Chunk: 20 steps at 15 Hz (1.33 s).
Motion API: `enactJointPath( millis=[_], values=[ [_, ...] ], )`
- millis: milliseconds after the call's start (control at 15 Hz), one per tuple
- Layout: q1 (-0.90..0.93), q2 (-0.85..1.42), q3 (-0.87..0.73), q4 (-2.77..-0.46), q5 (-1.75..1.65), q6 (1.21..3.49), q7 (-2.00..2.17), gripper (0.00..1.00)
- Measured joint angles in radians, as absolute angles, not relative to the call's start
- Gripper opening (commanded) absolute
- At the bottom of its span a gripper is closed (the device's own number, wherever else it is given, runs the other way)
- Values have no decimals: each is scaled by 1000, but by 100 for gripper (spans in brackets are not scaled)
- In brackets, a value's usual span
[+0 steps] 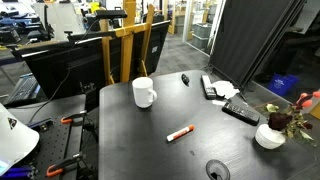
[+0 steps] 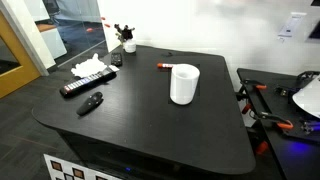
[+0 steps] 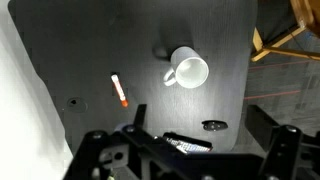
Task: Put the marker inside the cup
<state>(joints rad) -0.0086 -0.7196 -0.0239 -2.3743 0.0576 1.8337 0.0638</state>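
The red-orange marker (image 1: 180,133) lies flat on the black table, apart from the white mug (image 1: 144,92), which stands upright with its handle to the side. Both also show in an exterior view, marker (image 2: 163,67) and mug (image 2: 183,84). In the wrist view the marker (image 3: 119,91) lies left of the mug (image 3: 189,71). My gripper (image 3: 200,118) shows only in the wrist view. It is high above the table, open and empty, its fingers spread wide at the frame's bottom.
A small black oval object (image 1: 185,79), two black remotes (image 1: 240,111) and white papers (image 1: 218,88) lie on the black table (image 1: 120,140). A white flowered bowl (image 1: 270,135) stands near the table's edge. A round grommet (image 1: 217,171) sits in the tabletop.
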Motion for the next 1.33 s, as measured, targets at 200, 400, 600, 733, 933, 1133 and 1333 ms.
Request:
enactJointPath(
  millis=[200,400,600,733,933,1133,1333],
  values=[
    [-9,-720,-24,-2374,58,1834,64,100],
    [-9,-720,-24,-2374,58,1834,64,100],
    [-9,-720,-24,-2374,58,1834,64,100],
    [-9,-720,-24,-2374,58,1834,64,100],
    [-8,-712,-22,-2374,51,1840,44,100],
    [-8,-681,-24,-2371,30,1862,0,100],
    [-8,-614,-41,-2360,3,1901,-63,100]
  ],
)
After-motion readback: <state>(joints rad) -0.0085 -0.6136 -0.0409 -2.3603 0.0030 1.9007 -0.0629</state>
